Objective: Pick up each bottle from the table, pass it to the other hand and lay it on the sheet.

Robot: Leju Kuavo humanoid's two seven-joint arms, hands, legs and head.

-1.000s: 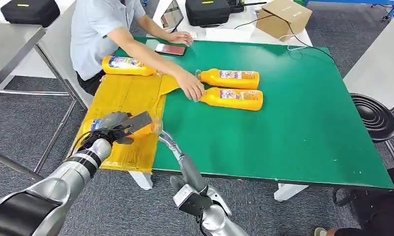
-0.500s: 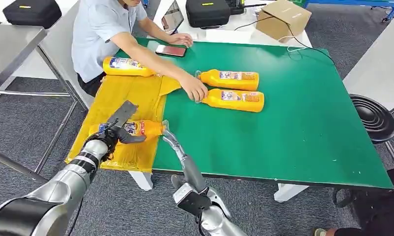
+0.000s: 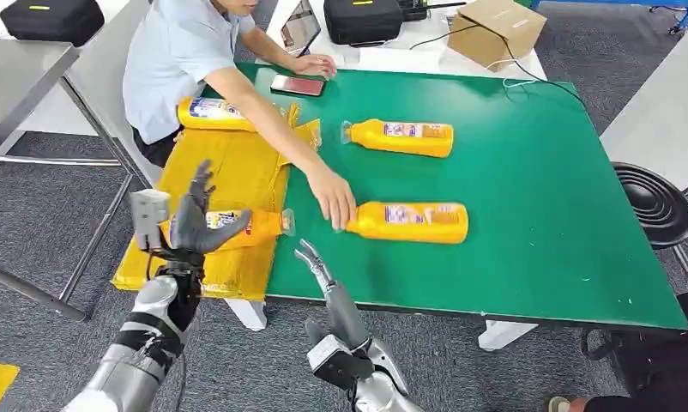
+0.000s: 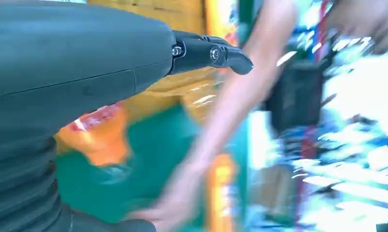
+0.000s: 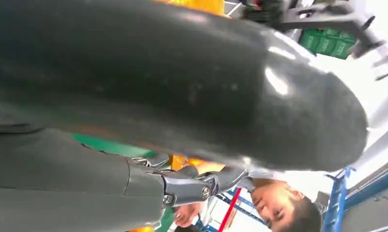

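The main risk sits at the middle of the green table (image 3: 529,215): a person's hand (image 3: 336,202) rests against the cap end of the nearest orange bottle (image 3: 409,222), so a reach by the robot toward that bottle could meet the person's arm, or the bottle could be shifted just as fingers close. The right hand (image 3: 323,279) is extended with its fingers straight and holding nothing, pointing toward the cap of the bottle under the left hand from the table's six o'clock edge, near but apart from it. The left hand (image 3: 196,221) is raised above the yellow sheet (image 3: 229,172) with fingers spread wide and empty; beneath it a bottle (image 3: 250,226) lies on its side with its cap reaching the sheet's three o'clock edge, and it might roll onto the green surface if brushed. The bottles are orange plastic with blue and white labels and clear caps, all lying flat. Another bottle (image 3: 214,113) lies at the sheet's twelve o'clock end, and a fourth (image 3: 401,137) rests on the table toward twelve o'clock of the one the person touches.
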